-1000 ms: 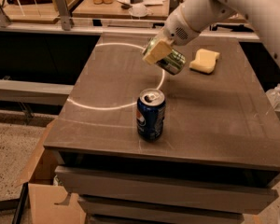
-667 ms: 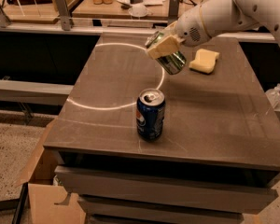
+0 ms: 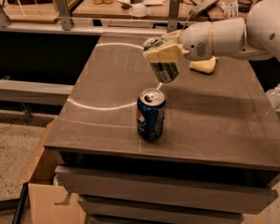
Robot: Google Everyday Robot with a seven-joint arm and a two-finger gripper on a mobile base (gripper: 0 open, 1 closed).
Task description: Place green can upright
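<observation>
1 green can [image 3: 164, 71] hangs clamped in the tool [image 3: 159, 54] above the table [image 3: 214, 108].

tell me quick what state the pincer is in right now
Pincer: shut on the green can, holding it in the air over the table, just behind the blue can.

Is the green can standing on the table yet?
No, the gripper holds the green can in the air above the table, just behind the upright blue Pepsi can.
</observation>
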